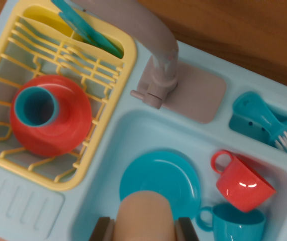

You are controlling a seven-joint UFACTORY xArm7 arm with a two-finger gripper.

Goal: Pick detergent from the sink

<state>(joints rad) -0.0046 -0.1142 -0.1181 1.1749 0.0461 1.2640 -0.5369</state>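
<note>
Item 1. End effector [144, 232]: two dark fingers [102, 230] at the bottom edge of the wrist view, set tight against either side of the detergent, so it is clamped on the bottle.

Item 2. Detergent [146, 217]: tan, rounded plastic bottle body, held between the fingers, directly over the sink basin. Judged light, stiff-walled and smooth, so somewhat slippery; likely hollow. The hold sits across its rounded sides; a grip across the widest part of the body looks soundest. No label, brand or writing can be read on the visible face.

Item 3. Plate [158, 182]: teal, flat in the basin, just beyond the end effector and partly hidden by the bottle.

Item 4. Teal cup [233, 226]: to the wrist view's right of the end effector, in the basin.

Item 5. Red cup [244, 185]: just beyond the teal cup, tipped on its side.

Item 6. Sink [108, 130]: pale blue toy unit. No markings legible.

Item 7. Faucet [158, 65]: grey, beyond the basin.

Item 8. Brush [271, 125]: teal, white bristles, far right recess.

Item 9. Drying rack [58, 60]: yellow, far left, holding a red bowl [68, 125] with a teal cup inside.

Item 10. Desk [244, 35]: brown wood, farthest.
</note>
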